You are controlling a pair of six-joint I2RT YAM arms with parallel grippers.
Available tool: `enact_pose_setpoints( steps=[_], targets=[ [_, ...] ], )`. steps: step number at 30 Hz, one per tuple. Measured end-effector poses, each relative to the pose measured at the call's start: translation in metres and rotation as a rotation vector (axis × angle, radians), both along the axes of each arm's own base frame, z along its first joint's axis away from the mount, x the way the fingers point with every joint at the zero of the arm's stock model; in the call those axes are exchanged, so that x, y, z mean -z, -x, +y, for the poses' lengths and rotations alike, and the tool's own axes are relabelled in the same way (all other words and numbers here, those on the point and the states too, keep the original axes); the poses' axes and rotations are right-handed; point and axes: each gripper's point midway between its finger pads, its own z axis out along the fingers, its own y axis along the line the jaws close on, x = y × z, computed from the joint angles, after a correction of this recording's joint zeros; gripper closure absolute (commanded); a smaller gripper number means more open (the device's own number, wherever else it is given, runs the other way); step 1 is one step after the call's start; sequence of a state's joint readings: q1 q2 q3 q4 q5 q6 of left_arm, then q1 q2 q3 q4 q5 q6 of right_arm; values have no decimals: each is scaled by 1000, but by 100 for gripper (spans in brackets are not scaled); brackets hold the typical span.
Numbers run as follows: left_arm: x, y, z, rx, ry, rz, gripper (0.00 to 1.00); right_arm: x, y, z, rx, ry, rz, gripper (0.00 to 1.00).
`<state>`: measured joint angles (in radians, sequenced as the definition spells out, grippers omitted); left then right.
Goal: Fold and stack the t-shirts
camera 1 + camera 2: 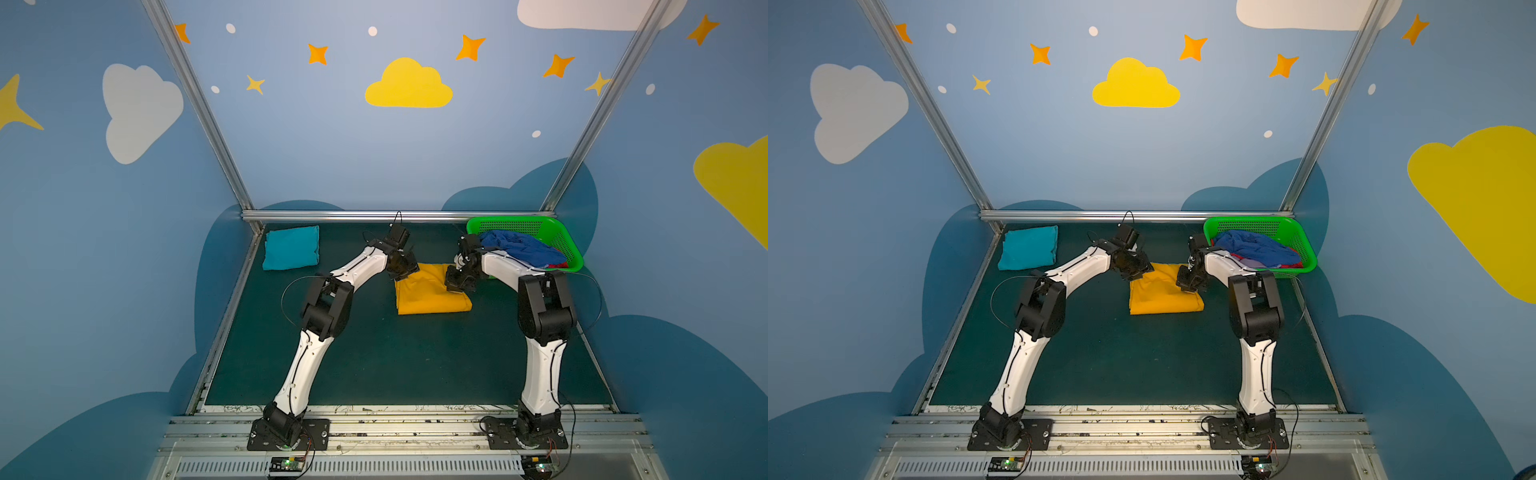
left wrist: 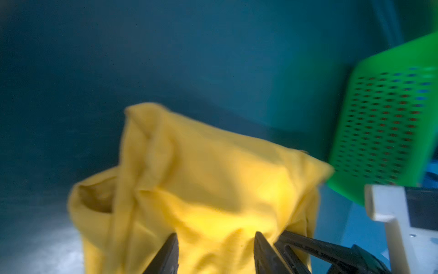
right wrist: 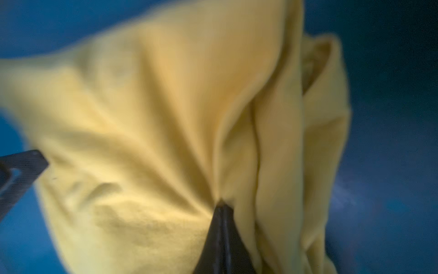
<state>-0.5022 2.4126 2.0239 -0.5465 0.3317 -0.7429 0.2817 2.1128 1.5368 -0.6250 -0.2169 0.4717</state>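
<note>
Both arms bend inward over the folded yellow t-shirt (image 1: 432, 297) mid-table. The right gripper (image 3: 221, 205) pinches its fabric, and the left gripper (image 2: 215, 237) has its jaws apart, a gap only the left wrist view shows.

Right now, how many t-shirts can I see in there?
5. A folded teal t-shirt at the far left, a yellow t-shirt in the middle, and a blue t-shirt, red t-shirt and lavender t-shirt heaped in the green basket; more may be hidden underneath.
</note>
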Motion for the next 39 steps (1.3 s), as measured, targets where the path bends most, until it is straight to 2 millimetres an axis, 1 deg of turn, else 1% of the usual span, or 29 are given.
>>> enact_pose_setpoints(
  steps=[2,5,6,8,10,12,13,15,16,17,19,20,22,23,26,27,28,29,30,31,33,34,36,38,39],
  targets=[
    [10,1,9,-15,-5,25,49,-1,-3,-5,24,-1,-6,100],
    [9,-2,17,-34,23,24,49,0,-3,-5,36,-20,-8,100],
    [7,-1,21,-40,25,20,47,-1,-2,-5,35,-21,-14,100],
    [4,5,30,-50,11,18,37,-5,1,-3,24,-19,-25,100],
    [-1,17,43,-57,-25,17,28,-16,9,-2,10,-11,-44,100],
    [-9,29,55,-62,-56,13,26,-38,16,0,-3,-12,-93,100],
    [-14,34,60,-65,-69,8,26,-55,20,2,-12,-17,-132,97],
    [-17,43,67,-64,-80,3,24,-96,25,3,-21,-33,-233,83],
    [-16,48,69,-64,-82,8,24,-117,28,3,-26,-42,-291,74],
    [-11,52,71,-62,-84,17,23,-139,31,3,-30,-55,-353,67],
    [6,61,72,-62,-88,49,22,-169,40,-3,-18,-66,-445,63],
    [15,64,72,-61,-88,65,21,-179,45,-7,-9,-70,-473,61],
    [9,56,65,-65,-49,33,19,-184,56,-14,5,-64,-499,61],
    [11,55,61,-62,-39,31,18,-182,62,-18,10,-57,-499,61],
    [9,50,50,-57,-3,13,17,-166,76,-28,25,-33,-473,60],
    [9,49,45,-53,10,10,19,-160,80,-31,29,-25,-461,60],
    [8,46,40,-49,28,4,25,-154,84,-34,32,-20,-451,60],
    [9,44,35,-45,40,2,38,-151,88,-36,34,-16,-446,60],
    [9,40,28,-39,62,-4,57,-149,91,-38,37,-11,-446,60],
    [15,37,19,-33,79,0,76,-149,94,-40,40,-8,-451,59],
    [22,31,7,-20,106,2,93,-151,98,-44,48,-2,-473,59],
    [26,29,1,-13,116,9,96,-154,99,-46,53,2,-490,59],
    [26,21,-1,-3,130,13,96,-160,101,-51,64,10,-528,58],
    [25,16,8,1,112,31,96,-162,103,-56,69,20,-564,58],
    [23,11,18,-5,85,40,96,-161,105,-58,69,26,-579,57]
  ],
)
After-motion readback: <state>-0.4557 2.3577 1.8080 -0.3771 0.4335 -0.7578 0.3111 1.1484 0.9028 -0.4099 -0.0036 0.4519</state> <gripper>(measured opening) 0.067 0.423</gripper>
